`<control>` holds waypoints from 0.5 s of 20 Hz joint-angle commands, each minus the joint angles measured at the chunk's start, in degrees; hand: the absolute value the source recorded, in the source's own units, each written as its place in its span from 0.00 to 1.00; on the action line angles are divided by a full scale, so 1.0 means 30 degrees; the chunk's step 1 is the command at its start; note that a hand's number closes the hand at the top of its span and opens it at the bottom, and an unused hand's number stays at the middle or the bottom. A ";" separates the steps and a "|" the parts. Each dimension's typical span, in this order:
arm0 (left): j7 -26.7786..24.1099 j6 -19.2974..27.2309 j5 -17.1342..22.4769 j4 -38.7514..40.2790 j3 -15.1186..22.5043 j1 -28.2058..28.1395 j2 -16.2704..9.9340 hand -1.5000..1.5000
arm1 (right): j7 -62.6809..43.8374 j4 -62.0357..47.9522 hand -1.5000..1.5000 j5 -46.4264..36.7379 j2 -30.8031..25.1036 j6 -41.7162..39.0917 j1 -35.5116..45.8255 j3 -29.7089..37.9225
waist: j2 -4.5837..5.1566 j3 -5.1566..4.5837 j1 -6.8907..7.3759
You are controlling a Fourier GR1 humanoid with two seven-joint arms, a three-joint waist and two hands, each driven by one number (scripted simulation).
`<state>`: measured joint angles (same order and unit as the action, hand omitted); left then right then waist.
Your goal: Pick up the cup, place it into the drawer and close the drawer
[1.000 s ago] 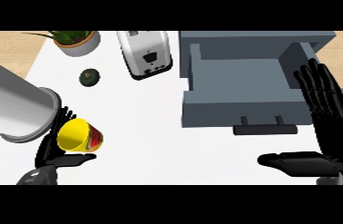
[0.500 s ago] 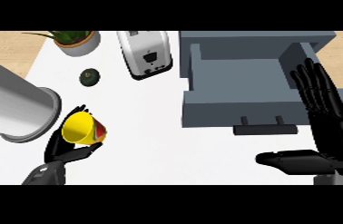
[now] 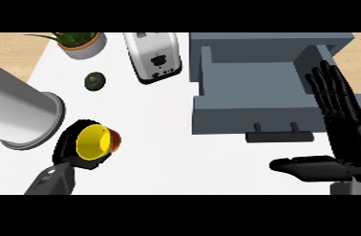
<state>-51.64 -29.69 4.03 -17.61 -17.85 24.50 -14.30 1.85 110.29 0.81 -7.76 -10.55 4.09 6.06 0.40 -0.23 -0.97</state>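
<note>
Just beside the left hand, up and to its outer side: a large grey cylinder, standing upright, nearly touching the fingers. Further ahead of that hand, a small dark green avocado, a potted plant and a white toaster. Between the two hands, only bare white counter. Directly beside the right hand, on its inner side: the open grey drawer, showing nothing inside, handle toward the robot. Left hand curled round the yellow cup, mouth facing up, red outside. Right hand flat and open, fingers straight, thumb pointing inward below the handle.
</note>
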 commanded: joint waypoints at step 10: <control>-0.4574 0.2121 0.1470 -0.0824 -0.1577 0.0784 0.1593 1.00 | -0.0298 -0.0042 0.00 0.0198 -0.0499 -0.0121 0.0552 0.0600 | 0.0006 0.0020 -0.0100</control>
<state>-56.39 -22.71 8.00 -19.56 -21.88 25.87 -11.57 1.52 109.80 0.50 -8.53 -10.66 5.11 6.68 0.46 -0.20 -1.16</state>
